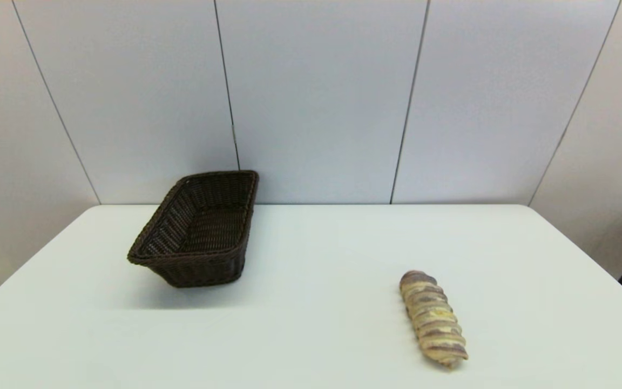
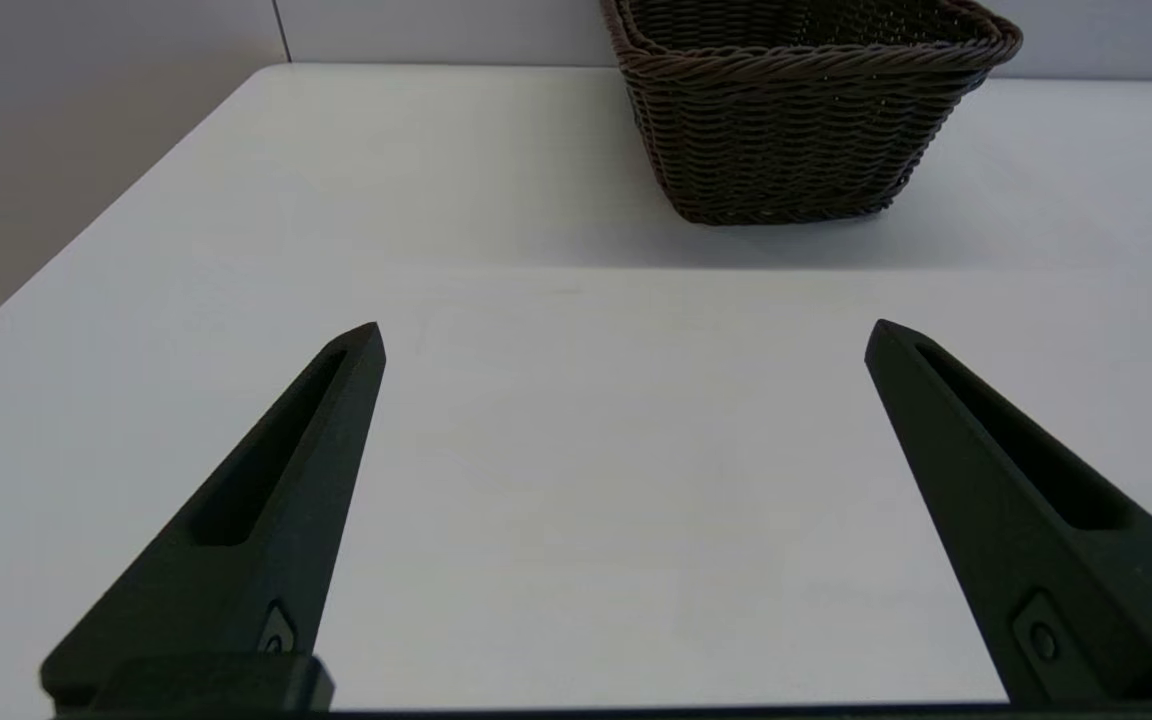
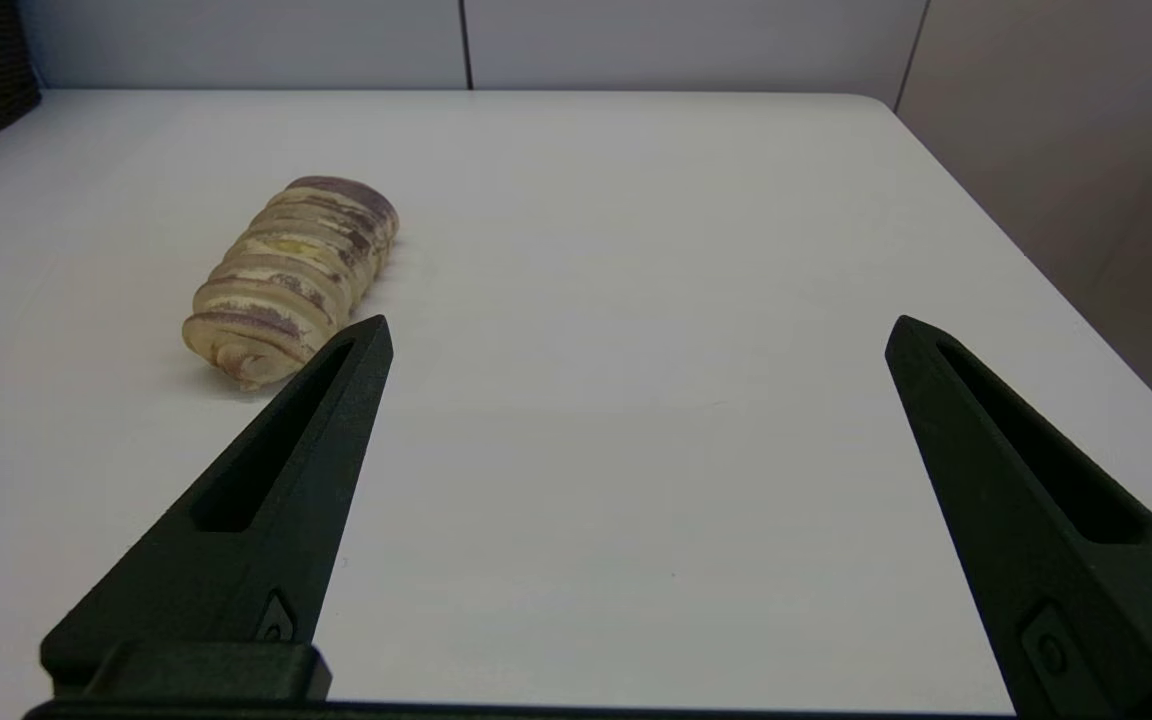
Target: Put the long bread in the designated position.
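The right gripper [image 3: 636,335] is wide open, holding nothing; go over the bread [image 1: 433,318] and pinch its middle

Black tapered slotted fingers [image 2: 266,500]

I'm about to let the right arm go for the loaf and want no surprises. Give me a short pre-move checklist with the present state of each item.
1. Right tool open and holding nothing: ok, fingers spread wide.
2. Long bread lying free on the table, nothing touching it: ok.
3. Bread between the right tool's fingers: not ok, it lies off to one side of the gap, ahead of one fingertip.
4. Basket upright with nothing seen inside: ok.
5. Left tool clear of the path: ok, open, short of the basket, over bare table.
6. Way between bread and basket free: ok, only bare table shows.
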